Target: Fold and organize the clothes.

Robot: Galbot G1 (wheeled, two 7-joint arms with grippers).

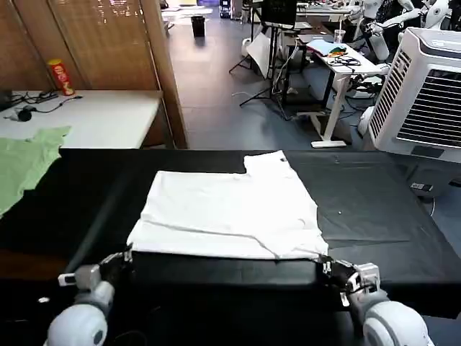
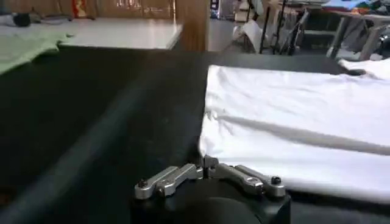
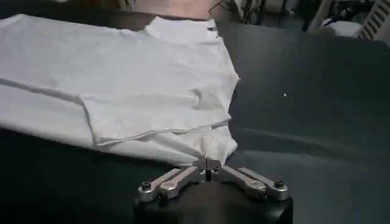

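The clothes are one white T-shirt (image 1: 230,213) lying flat and partly folded on the black table (image 1: 374,209), plain side up, with a small flap jutting away from me at the far right corner. My left gripper (image 1: 128,254) is at its near left corner, shut on the hem (image 2: 210,143). My right gripper (image 1: 322,264) is at the near right corner, shut on the cloth there (image 3: 210,146). In the left wrist view the left gripper (image 2: 204,164) has its fingertips pressed together at the shirt's edge. In the right wrist view the right gripper (image 3: 207,165) pinches a bunched corner.
A light green garment (image 1: 25,162) lies at the far left, half on the white table (image 1: 108,119) behind, where a red can (image 1: 61,77) stands. A white air cooler (image 1: 425,94) stands at the back right. Bare black tabletop stretches right of the shirt.
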